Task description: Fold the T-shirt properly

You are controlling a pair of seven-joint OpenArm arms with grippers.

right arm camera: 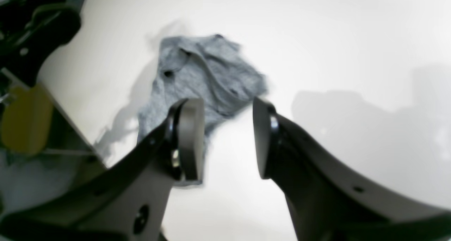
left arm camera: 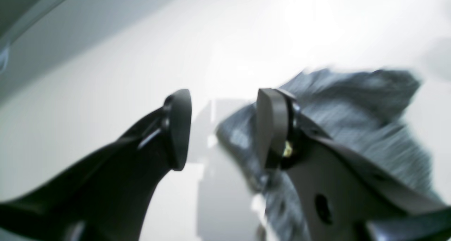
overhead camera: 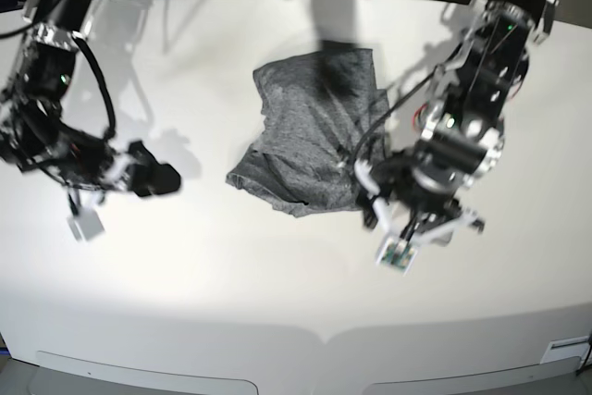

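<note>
Left fingers [left arm camera: 223,130] partly open, nothing between them, T-shirt [left arm camera: 356,114] bunched at their 2 o'clock, right fingers [right arm camera: 228,138] parted and empty, grey heap at 11 o'clock, crumpled mid-counter [overhead camera: 231,265] between both arms.

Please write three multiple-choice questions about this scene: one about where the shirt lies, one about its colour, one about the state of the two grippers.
1. Where does the T-shirt lie on the table?
A. near the middle
B. over the front edge
C. in the near-left corner

2. What colour is it?
A. red
B. grey
C. yellow

3. How are the left gripper and the right gripper?
A. both shut on cloth
B. one holds cloth
C. both open, holding nothing

Answers: 1 A, the base view shows it near the centre. 2 B, every view shows heather-grey. 3 C, the wrist views show empty gaps.
</note>
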